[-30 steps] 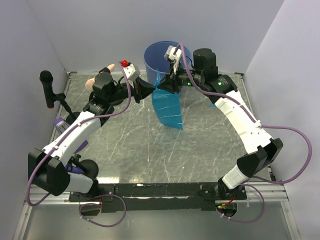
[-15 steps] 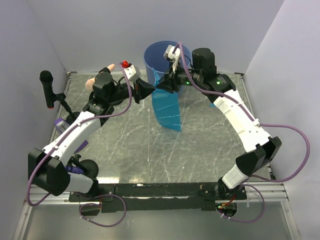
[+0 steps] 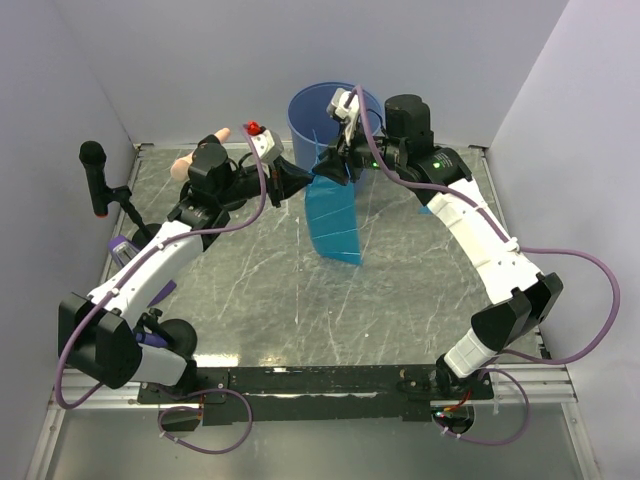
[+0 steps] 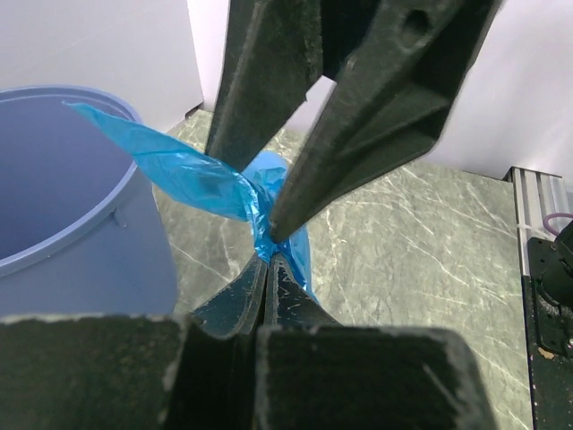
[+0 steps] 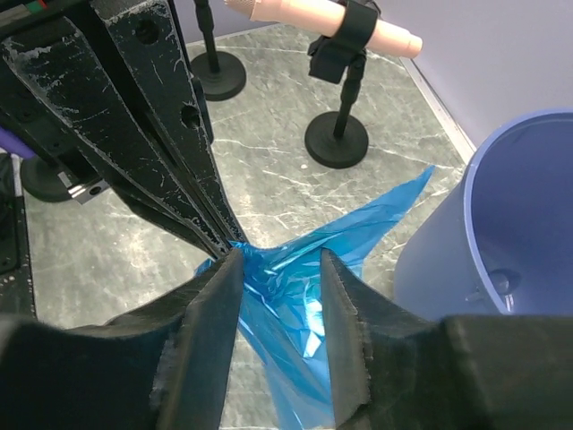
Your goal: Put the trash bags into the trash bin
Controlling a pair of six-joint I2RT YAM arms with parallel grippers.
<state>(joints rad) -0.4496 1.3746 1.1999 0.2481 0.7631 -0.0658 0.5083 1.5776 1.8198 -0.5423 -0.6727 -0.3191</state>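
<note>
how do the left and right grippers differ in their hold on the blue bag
The left gripper is shut, pinching the trash bag at its gathered top; the right gripper has its jaws apart, with film between them but unclamped. In the top view the left gripper comes in from the bag's left, the right gripper from its right. Both meet at the same bunched spot beside the trash bin.

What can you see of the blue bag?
Thin, glossy, translucent bright-blue film bag, bunched into a neck at the top, hanging as a flat sheet beside the bin. The left gripper pinches the neck shut; the right gripper, fingers parted, straddles it. One flap sticks out over the bin's rim.
</note>
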